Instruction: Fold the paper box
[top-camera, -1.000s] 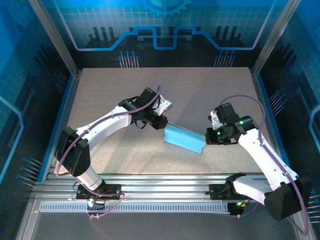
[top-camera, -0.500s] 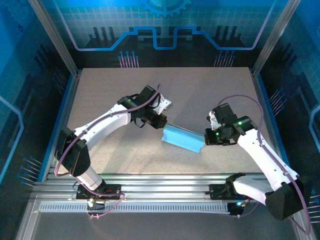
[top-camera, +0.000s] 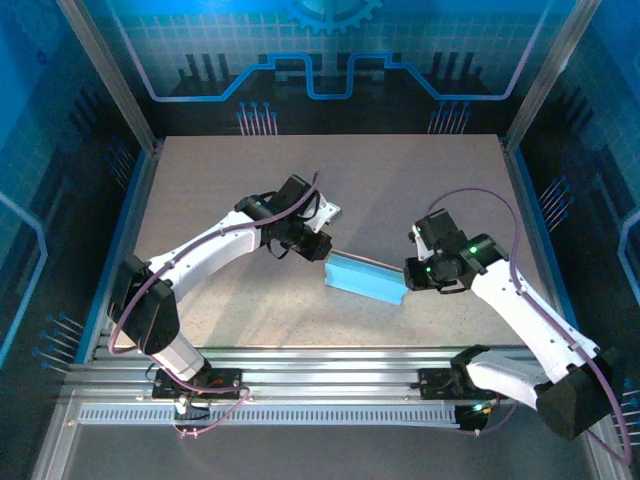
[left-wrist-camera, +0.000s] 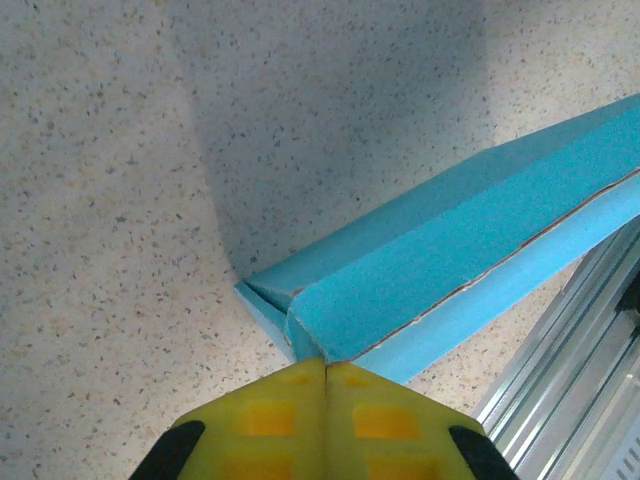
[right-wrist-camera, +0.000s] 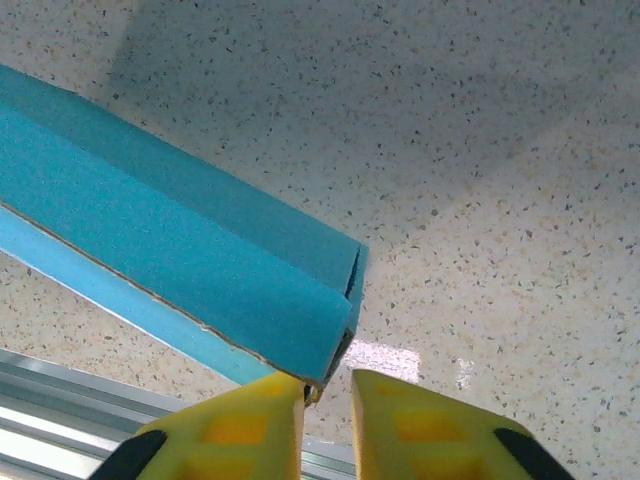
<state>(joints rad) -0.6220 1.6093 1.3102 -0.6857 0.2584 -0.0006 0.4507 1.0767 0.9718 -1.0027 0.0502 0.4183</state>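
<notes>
Left gripper (left-wrist-camera: 326, 385) was clamped on the left end edge of the paper box (left-wrist-camera: 450, 260). Right gripper (right-wrist-camera: 327, 385) was released: jaws slightly parted, gap empty, with the box's right-end corner just at the inner tip of one finger. From the top view the box sat mid-table (top-camera: 420, 180), near side, long axis running far-left to near-right, one arm at each end. My read: right arm re-grips next. The right wrist view showed that end open and hollow, which the top view couldn't resolve.
</notes>
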